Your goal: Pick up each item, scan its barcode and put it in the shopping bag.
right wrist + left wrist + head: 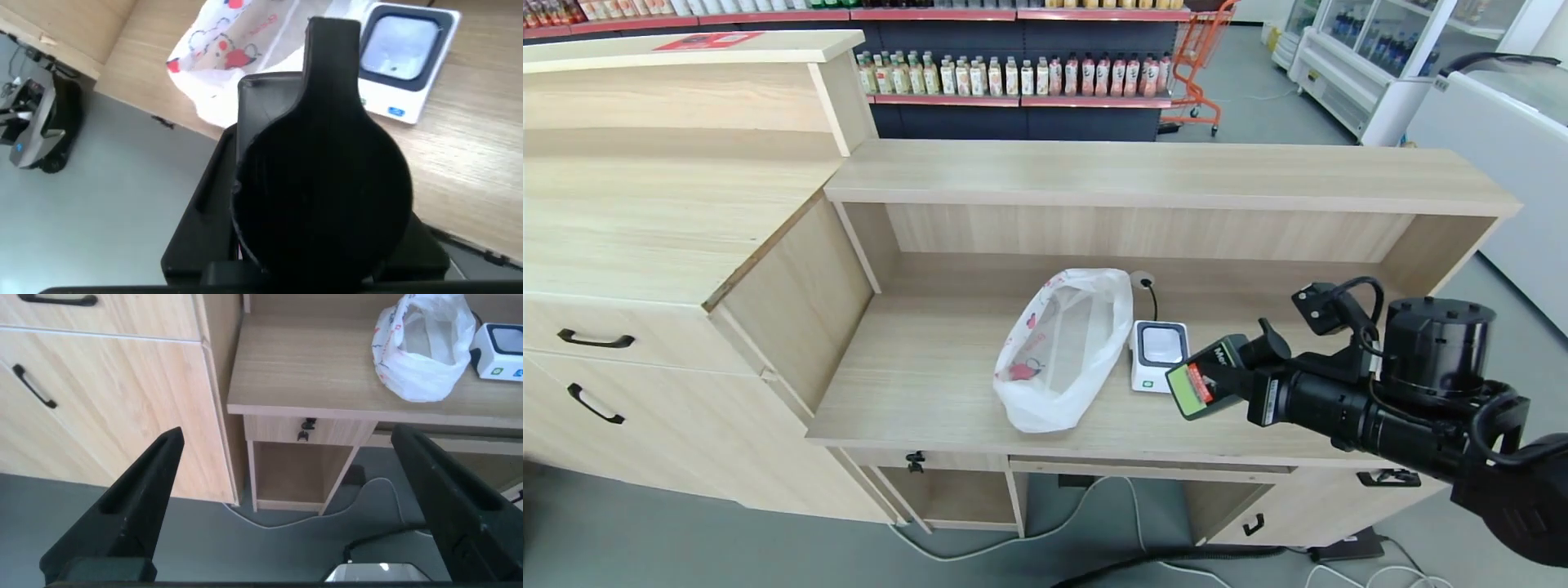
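Observation:
A white plastic shopping bag stands open on the wooden counter, its mouth facing up. Just right of it stands a white barcode scanner with a glass window, also in the right wrist view beside the bag. My right gripper is shut on a dark green-and-black box with a red label, held above the counter's front right, close to the scanner. The box hides that gripper's fingers in its own view. My left gripper hangs open and empty, in front of the counter and higher than its top.
A tall wooden cabinet with black drawer handles stands left of the counter. A raised shelf overhangs the counter's back. Cables trail on the floor below. Store shelves with bottles and an orange cart stand far behind.

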